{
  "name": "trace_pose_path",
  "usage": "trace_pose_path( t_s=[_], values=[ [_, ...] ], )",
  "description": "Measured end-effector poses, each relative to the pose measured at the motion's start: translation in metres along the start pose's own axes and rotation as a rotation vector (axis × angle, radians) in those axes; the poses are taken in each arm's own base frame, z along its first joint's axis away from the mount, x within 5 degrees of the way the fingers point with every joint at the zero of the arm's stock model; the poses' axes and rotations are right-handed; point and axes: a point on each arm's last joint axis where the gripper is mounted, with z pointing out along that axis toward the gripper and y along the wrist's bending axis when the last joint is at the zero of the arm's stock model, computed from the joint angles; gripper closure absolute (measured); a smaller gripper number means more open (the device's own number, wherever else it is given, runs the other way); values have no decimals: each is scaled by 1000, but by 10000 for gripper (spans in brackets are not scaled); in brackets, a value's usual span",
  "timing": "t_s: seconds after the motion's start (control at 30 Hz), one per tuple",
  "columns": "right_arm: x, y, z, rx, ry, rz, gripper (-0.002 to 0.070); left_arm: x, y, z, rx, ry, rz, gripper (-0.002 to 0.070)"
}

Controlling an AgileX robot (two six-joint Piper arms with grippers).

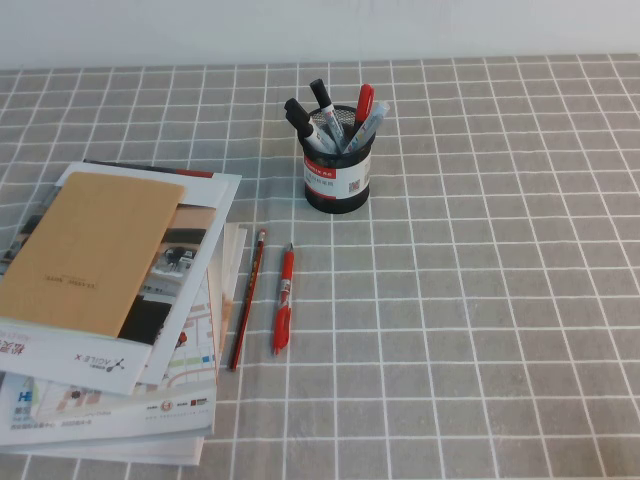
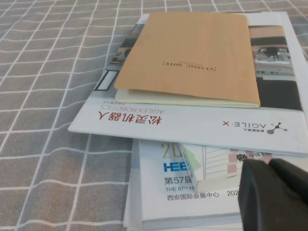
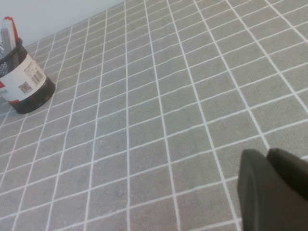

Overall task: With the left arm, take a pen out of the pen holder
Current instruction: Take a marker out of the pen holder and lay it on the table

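Note:
A black mesh pen holder with a white label stands at the middle back of the table and holds several markers with black and red caps. The same pen holder shows in the right wrist view, far from the right gripper. Neither arm appears in the high view. My left gripper is shut and empty, hanging over the stack of brochures. My right gripper is shut and empty above bare tablecloth.
A red pen and a dark red pencil lie side by side in front of the holder. At the left, a tan notebook tops a pile of brochures. A grey checked cloth covers the table.

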Motion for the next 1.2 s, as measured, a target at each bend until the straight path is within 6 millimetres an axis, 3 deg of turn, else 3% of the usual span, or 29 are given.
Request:
trace_pose_path(
  t_s=[0.63,0.7,0.97,1.2],
  values=[
    [0,0,0,0,0,0,689,-1,0,0,5,-9,-15,680],
    [0,0,0,0,0,0,689,-3,-2,0,18,-37,-58,680],
    [0,0,0,0,0,0,689,-28,0,-4,81,-306,-492,680],
    [0,0,0,0,0,0,689,-37,7,-8,45,-436,-587,680]
  ],
)
